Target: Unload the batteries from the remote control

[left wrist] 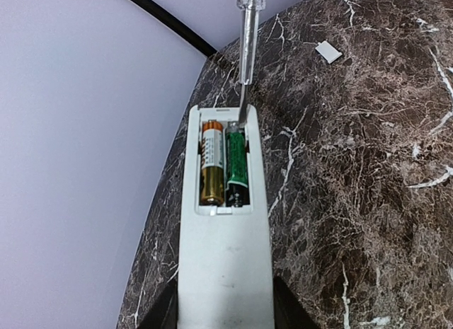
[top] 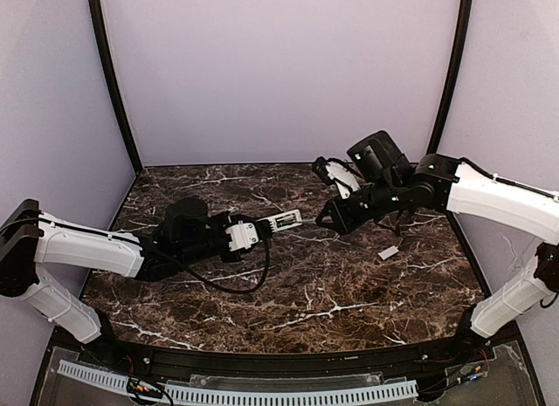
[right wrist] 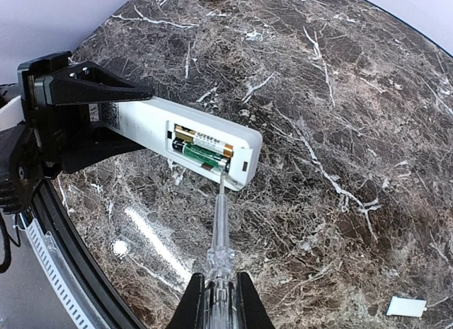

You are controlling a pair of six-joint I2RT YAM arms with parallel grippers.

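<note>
**Screwdriver tip at the green cell, remote held out for it**

Over the marble table (top: 306,292), the two arms meet near the middle. The left arm (top: 87,249) reaches low and nearly flat from its side. The right arm (top: 498,196) comes in from the opposite side with its wrist bent down.

The left gripper (top: 255,233) is clamped on the remote control (top: 284,221) and holds it clear of the tabletop. The remote's long axis points toward the right gripper (right wrist: 221,304), so the open battery bay lies at the end farthest from the left claw.

The right gripper is closed on the clear handle of a screwdriver (right wrist: 221,230). The shaft runs almost in line with the remote.

Both cells are in place, side by side along the bay: a gold battery (left wrist: 211,163) and a green battery (left wrist: 237,163). The blade meets the bay's far end at the green cell, apparently wedged between that cell and the wall. The likely next move is a levering lift from there.

A small white cover (top: 389,251) lies on the table, well apart.
</note>
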